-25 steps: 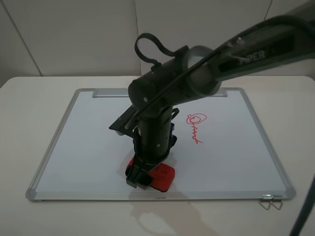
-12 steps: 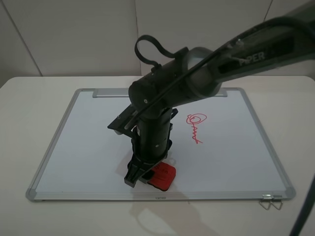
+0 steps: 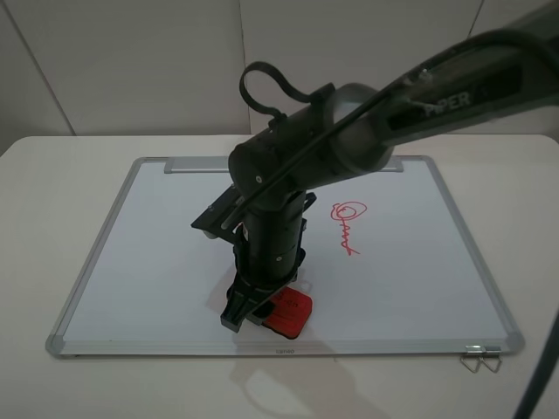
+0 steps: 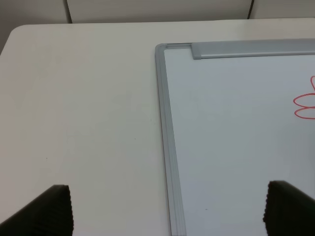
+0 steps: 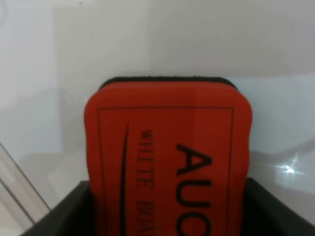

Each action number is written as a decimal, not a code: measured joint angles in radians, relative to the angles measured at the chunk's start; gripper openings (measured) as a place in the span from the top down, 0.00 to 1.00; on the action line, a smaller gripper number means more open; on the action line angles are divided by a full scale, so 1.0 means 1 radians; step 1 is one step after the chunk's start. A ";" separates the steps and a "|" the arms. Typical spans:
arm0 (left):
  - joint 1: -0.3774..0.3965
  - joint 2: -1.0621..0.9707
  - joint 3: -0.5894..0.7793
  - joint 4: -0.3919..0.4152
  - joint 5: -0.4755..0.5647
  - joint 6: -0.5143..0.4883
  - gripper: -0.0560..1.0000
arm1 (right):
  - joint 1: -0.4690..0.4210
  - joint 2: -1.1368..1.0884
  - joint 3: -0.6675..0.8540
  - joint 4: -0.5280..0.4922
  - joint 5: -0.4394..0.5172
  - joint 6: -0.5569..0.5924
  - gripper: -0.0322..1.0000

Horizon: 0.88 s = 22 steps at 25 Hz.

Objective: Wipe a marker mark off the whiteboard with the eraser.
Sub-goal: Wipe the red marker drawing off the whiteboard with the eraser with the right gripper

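The whiteboard (image 3: 157, 262) lies flat on the table. My right gripper (image 3: 249, 310) reaches across to the board's near edge and is shut on the red eraser (image 3: 290, 312). In the right wrist view the eraser (image 5: 167, 162) fills the space between the dark fingers (image 5: 74, 211), resting on the board (image 5: 147, 39). In the exterior view the arm hides the marker mark. Red rounded loops (image 4: 305, 101), probably part of that mark, show cut off at the edge of the left wrist view. My left gripper (image 4: 172, 210) hangs open in the air, pointing toward the board's left frame (image 4: 167, 132).
A narrower red looped scribble (image 3: 348, 225) sits right of the arm on the board. The grey tray strip (image 3: 196, 164) runs along the far edge. A metal clip (image 3: 480, 356) lies at the near right corner. The white table (image 3: 52, 175) surrounds the board.
A second ago the right gripper shifted and turned slightly with the eraser at the board's near edge. It has stayed still over the last half second.
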 joint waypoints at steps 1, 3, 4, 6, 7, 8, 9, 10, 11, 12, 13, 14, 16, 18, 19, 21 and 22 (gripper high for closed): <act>0.000 0.000 0.000 0.000 0.000 0.000 0.21 | 0.000 0.000 0.000 0.000 0.000 0.000 0.49; 0.000 0.000 0.000 0.000 0.000 0.000 0.21 | 0.000 0.000 -0.007 0.000 0.009 0.000 0.49; 0.000 0.000 0.000 0.000 0.000 0.000 0.21 | 0.000 0.000 -0.015 -0.002 0.026 0.000 0.49; 0.000 0.000 0.000 0.000 0.000 0.000 0.21 | 0.000 0.000 -0.054 -0.005 0.083 0.000 0.49; 0.000 0.000 0.000 0.000 0.000 0.000 0.21 | 0.000 0.000 -0.080 -0.005 0.111 0.008 0.49; 0.000 0.000 0.000 0.000 0.000 0.000 0.21 | -0.001 0.000 -0.104 -0.004 0.143 0.017 0.49; 0.000 0.000 0.000 0.000 0.000 0.000 0.21 | -0.002 0.000 -0.132 -0.004 0.170 0.026 0.49; 0.000 0.000 0.000 0.000 0.000 0.000 0.21 | -0.008 0.000 -0.159 -0.004 0.189 0.040 0.49; 0.000 0.000 0.000 0.000 0.000 0.000 0.21 | -0.013 0.000 -0.182 -0.004 0.195 0.056 0.49; 0.000 0.000 0.000 0.000 0.000 0.000 0.21 | -0.020 0.000 -0.208 -0.007 0.198 0.070 0.49; 0.000 0.000 0.000 0.000 0.000 0.000 0.21 | -0.029 0.000 -0.233 -0.008 0.198 0.088 0.49; 0.000 0.000 0.000 0.000 0.000 0.000 0.21 | -0.037 0.000 -0.256 -0.009 0.194 0.107 0.49; 0.000 0.000 0.000 0.000 0.000 0.000 0.21 | -0.060 0.000 -0.290 -0.009 0.177 0.143 0.49; 0.000 0.000 0.000 0.000 0.000 0.000 0.21 | -0.084 0.001 -0.316 -0.011 0.161 0.191 0.49; 0.000 0.000 0.000 0.000 0.000 0.000 0.21 | -0.099 0.004 -0.329 -0.016 0.156 0.211 0.49; 0.000 0.000 0.000 0.000 0.000 0.000 0.21 | -0.123 0.019 -0.362 -0.037 0.159 0.258 0.49; 0.000 0.000 0.000 0.000 0.000 0.000 0.21 | -0.133 0.034 -0.379 -0.049 0.166 0.275 0.49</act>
